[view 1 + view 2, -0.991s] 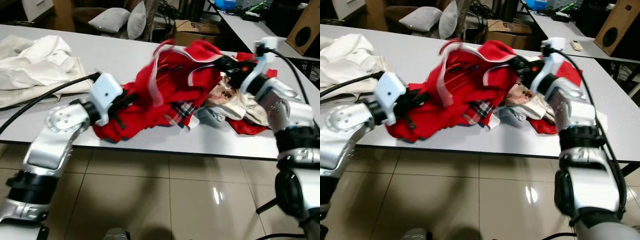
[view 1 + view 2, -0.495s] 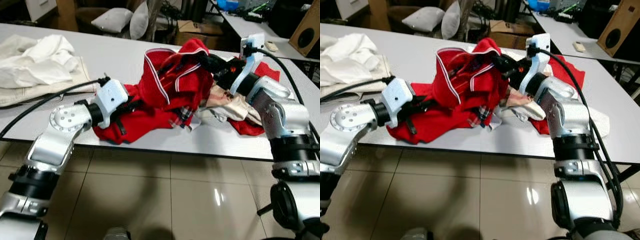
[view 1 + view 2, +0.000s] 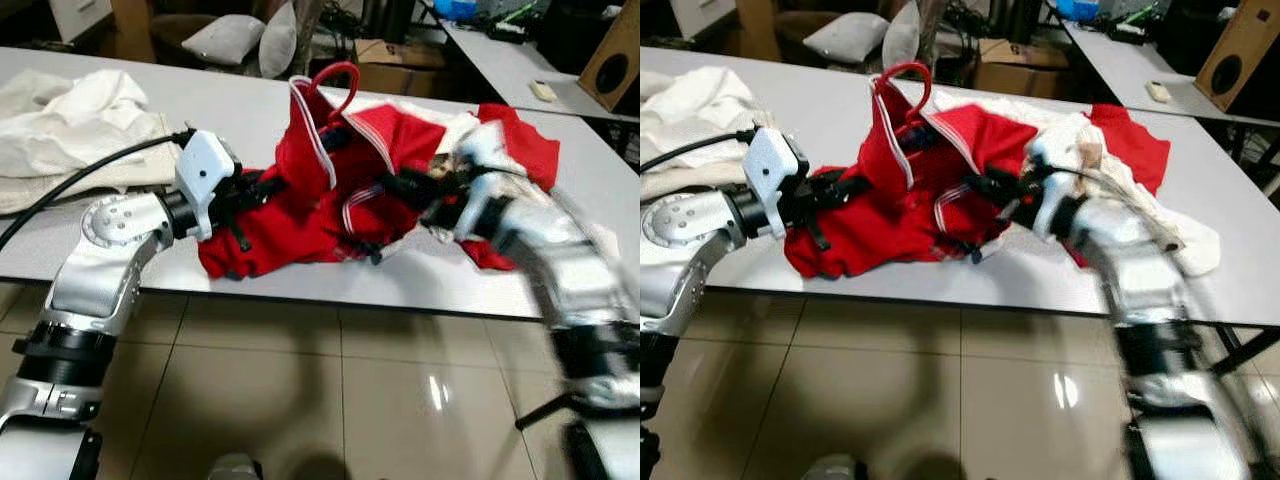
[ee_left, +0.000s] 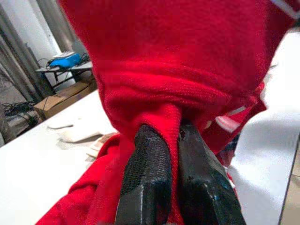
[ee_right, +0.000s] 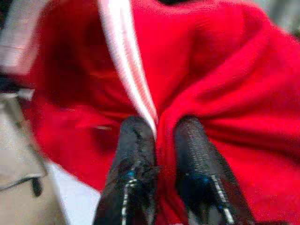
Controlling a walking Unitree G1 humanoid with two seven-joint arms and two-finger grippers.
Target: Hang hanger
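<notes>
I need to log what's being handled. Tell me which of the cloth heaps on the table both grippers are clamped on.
The red garment with white-striped trim, at the table's front edge: the left gripper and right gripper each pinch a fold of it. The white pile lies apart, untouched.

We see a table (image 3: 250,110) before us, running across the view. A garment (image 3: 310,200) lies heaped on it near the front edge, with one part raised above the heap. At the garment's left end sits our left gripper (image 4: 171,140), pinching a fold; at its right end our right gripper (image 5: 159,136) pinches another. Left of the garment, a bundle of cloth (image 3: 70,120) lies on the table. Behind the table stand cushions (image 3: 245,40) and a cardboard box (image 3: 395,60).
</notes>
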